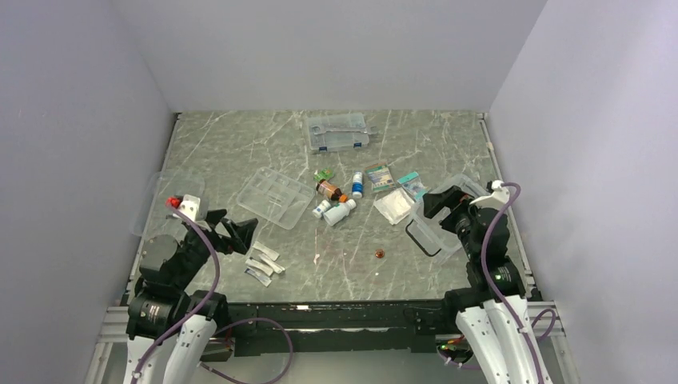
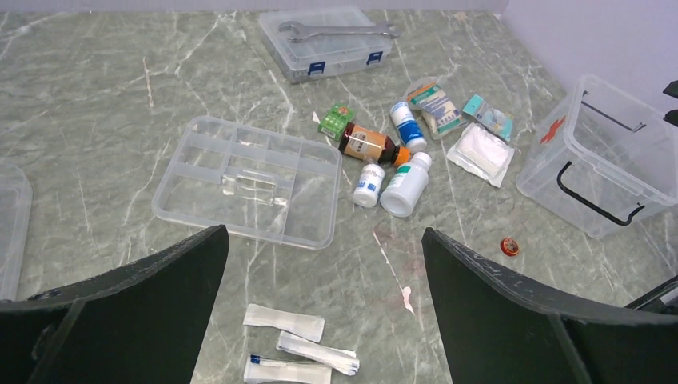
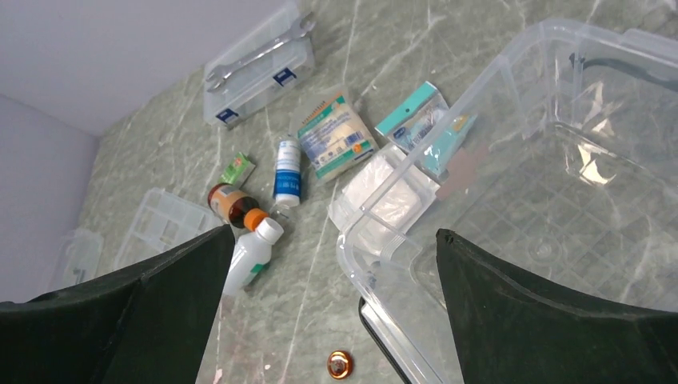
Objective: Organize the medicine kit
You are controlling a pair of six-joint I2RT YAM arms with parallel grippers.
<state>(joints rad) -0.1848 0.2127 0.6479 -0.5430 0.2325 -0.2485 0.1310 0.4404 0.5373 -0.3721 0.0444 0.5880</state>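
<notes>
Right side of the desk (image 1: 240, 148): medicine kit box (image 2: 596, 160), clear with a red cross on the wall, sat upright with no lid on it and looked empty. Black handle (image 2: 596, 200) showed against its near side; it was attached to the box.

Right hand (image 3: 336, 236) hung over the box's left rim, fingers spread wide, gripping nothing. Left hand (image 2: 324, 236) was at the near left, also spread wide and empty, above a few white strip packets (image 2: 304, 344) lying loose on the desk.

Divided tray (image 2: 248, 180) lay flat left of centre, compartments empty.

Loose cluster between tray and box:
- brown bottle (image 2: 369, 144) with an orange cap, on its side
- big white bottle (image 2: 405, 186) and small white bottle (image 2: 368, 184), just beside each other, near side of the brown one
- blue-label bottle (image 2: 408, 126), lying down
- green carton (image 2: 337, 122), touching the brown bottle's far end
- bandage packet (image 2: 436, 106), teal packet (image 2: 488, 116) and white gauze pack (image 2: 480, 154), the gauze closest to the box

Small orange-red round piece (image 2: 509, 246) sat alone, nearer than the box's corner.

Blue-latched tool case (image 2: 328, 40) was at the far edge with a wrench (image 2: 340, 32) on top, well apart from the kit.
</notes>
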